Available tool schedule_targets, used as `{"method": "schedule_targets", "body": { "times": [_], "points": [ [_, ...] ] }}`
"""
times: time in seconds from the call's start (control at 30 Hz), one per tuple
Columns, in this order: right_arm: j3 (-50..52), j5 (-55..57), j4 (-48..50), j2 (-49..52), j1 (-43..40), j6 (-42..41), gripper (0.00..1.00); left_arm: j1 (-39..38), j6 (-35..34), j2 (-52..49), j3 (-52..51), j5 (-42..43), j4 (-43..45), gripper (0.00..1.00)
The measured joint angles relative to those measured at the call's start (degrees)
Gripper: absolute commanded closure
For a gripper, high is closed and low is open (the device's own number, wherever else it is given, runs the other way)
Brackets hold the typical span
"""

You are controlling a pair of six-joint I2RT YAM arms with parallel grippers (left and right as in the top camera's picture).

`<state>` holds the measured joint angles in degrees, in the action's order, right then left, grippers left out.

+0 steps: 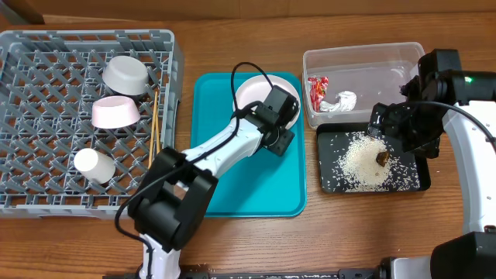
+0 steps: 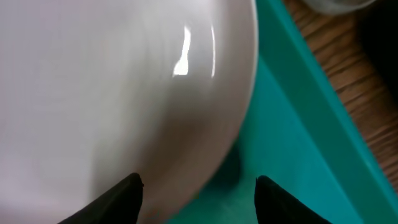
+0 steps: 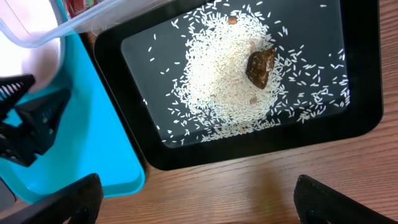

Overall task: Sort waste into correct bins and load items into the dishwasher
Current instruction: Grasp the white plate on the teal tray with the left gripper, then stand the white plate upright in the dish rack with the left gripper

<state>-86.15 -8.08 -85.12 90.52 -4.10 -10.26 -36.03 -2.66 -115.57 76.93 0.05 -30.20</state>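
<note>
Left hand point(image 2: 198, 190) at plate point(image 1: 252, 91) on teal tray point(image 1: 232, 178); rice point(image 1: 364, 161) in black tray point(image 1: 411, 180).

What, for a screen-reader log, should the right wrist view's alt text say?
A black tray on a wooden table holds a heap of white rice topped by a brown food bit. A teal tray corner sits left; the right gripper is open below.

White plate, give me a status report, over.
Left gripper open at plate rim. Right gripper open, empty, near black tray. Plate on teal tray, not yet racked. Nothing blocking seen.
</note>
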Motion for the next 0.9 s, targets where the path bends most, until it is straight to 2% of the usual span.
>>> {"method": "schedule_targets", "body": {
  "times": [0.03,0.07,0.13,0.33,0.4,0.67,0.77,0.9],
  "points": [
    [0.00,-0.02,0.02,0.00,0.00,0.00,0.00,0.02,0.22,-0.22,0.00,-0.13,-1.07,0.67],
    [0.00,-0.02,0.00,0.00,0.00,0.00,0.00,0.02,0.48,-0.28,0.00,-0.31,-1.88,0.84],
    [0.00,-0.02,0.00,0.00,0.00,0.00,0.00,0.00,0.74,-0.28,0.11,-0.68,-3.76,0.95],
    [0.00,-0.02,-0.02,0.00,0.00,0.00,0.00,0.04,1.29,-0.24,1.97,-2.69,-8.46,0.96],
    [0.00,-0.04,-0.07,0.00,0.00,-0.02,0.00,0.04,1.14,-0.28,4.13,-2.82,-13.49,0.96],
    [0.00,-0.02,-0.39,0.00,0.00,0.00,0.00,1.29,-2.49,-0.02,23.06,-2.21,-28.57,0.96],
    [0.00,-0.02,-0.37,0.00,0.00,0.00,0.00,4.61,-4.74,3.41,28.87,-1.73,-31.61,0.96],
    [0.00,-0.04,-0.42,0.00,0.00,-0.02,0.00,12.22,-6.47,9.57,31.12,1.75,-32.46,0.96]
  ]
}}
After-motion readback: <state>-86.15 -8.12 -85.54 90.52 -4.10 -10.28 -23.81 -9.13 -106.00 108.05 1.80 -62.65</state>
